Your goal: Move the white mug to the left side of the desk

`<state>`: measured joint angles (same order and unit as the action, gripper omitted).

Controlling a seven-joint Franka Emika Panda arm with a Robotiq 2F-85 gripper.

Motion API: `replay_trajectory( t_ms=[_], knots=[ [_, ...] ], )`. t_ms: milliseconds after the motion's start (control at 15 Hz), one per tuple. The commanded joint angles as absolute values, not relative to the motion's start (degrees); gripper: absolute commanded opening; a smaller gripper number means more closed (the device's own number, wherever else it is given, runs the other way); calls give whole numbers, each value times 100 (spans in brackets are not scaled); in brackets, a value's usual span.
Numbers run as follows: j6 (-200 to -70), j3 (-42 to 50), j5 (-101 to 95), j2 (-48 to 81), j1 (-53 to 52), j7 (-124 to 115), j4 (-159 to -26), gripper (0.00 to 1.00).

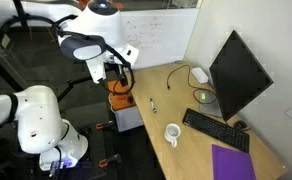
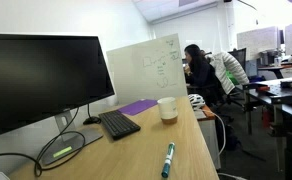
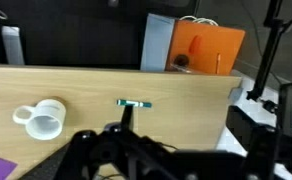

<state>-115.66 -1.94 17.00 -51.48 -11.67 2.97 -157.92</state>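
One arm is serving this rig, so its gripper is the only candidate. It is showing only as a dark mass at the bottom of the wrist view, but the jaws are standing fully apart. The white mug is standing upright on the desk, well apart from the gripper and toward the left edge of that view, with its handle pointing further left. A marker is lying straight ahead of the gripper. The approach is probably calling for a sideways shift toward the mug before any descent.
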Motion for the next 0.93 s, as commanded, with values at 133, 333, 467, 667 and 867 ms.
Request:
replay_trajectory(
  t_ms=[133, 333, 467, 667, 867],
  knots=[
    [-11883, -355, 1669, -5033, -940, 163, -15823, 100],
    [-12962, -544, 1423, -4595, -495, -211, -15925, 100],
    [-14061, -561, 1268, -3902, -193, -357, -15962, 100],
    [-15579, -657, 873, -2557, 370, -896, -15806, 100],
    [-16450, -1074, -97, -1173, 1280, -2042, -15423, 100]
  ],
)
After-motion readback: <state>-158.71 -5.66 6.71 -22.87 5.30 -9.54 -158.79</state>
